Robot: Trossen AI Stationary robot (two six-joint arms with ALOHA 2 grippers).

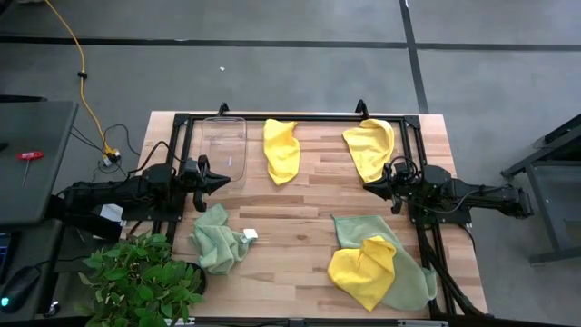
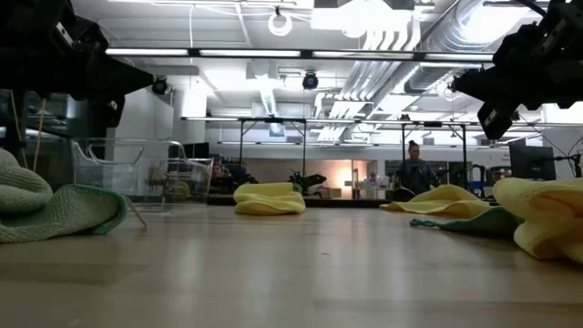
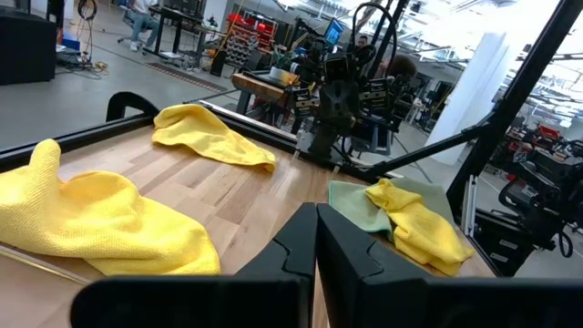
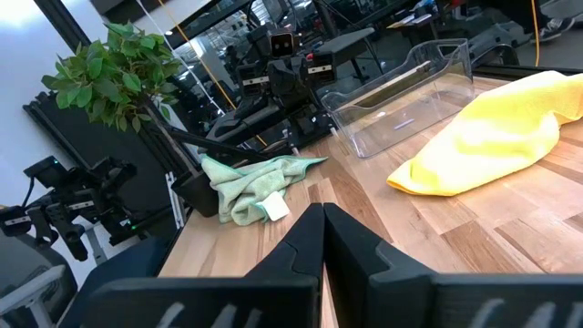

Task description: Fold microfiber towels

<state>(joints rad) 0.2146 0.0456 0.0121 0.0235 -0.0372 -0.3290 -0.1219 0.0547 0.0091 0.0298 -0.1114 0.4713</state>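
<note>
Lying crumpled at seven o'clock, nearest: green towel (image 1: 219,240). Hovering closed, empty: left gripper (image 1: 221,180), right gripper (image 1: 370,185). Folding probably not begun; next needing opening, grasping a corner.

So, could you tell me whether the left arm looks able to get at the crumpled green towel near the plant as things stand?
Probably yes: the green towel lies just beside the shut left gripper, with bare wood between them and nothing on top of it. The plant sits off to one side.
</note>
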